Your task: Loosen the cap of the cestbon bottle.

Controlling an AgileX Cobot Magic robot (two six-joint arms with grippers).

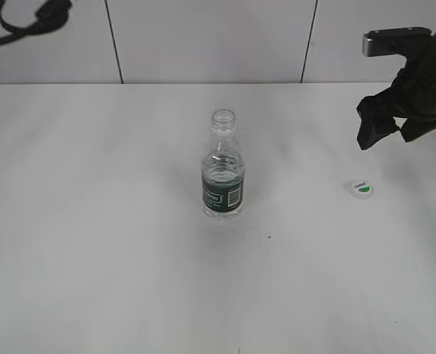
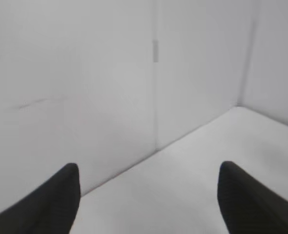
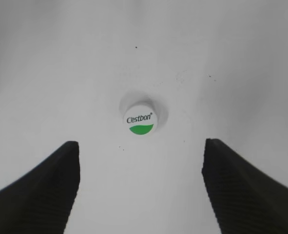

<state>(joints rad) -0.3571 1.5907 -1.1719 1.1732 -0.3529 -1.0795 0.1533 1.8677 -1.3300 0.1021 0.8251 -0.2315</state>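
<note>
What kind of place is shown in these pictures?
Probably a lab or test bench for robot trials, not a home. A bare white table stands against plain white wall panels, and only a cestbon bottle and its cap are on it.

The bottle (image 1: 223, 173) stands upright in the middle of the desk (image 1: 92, 258). The cap (image 1: 361, 189) is off it. The cap lies flat on the desk, well to the right of the bottle. My right hand (image 1: 383, 125) hangs in the air above the cap, a bit behind it. A wall (image 1: 203, 37) runs along the back of the desk.
</note>
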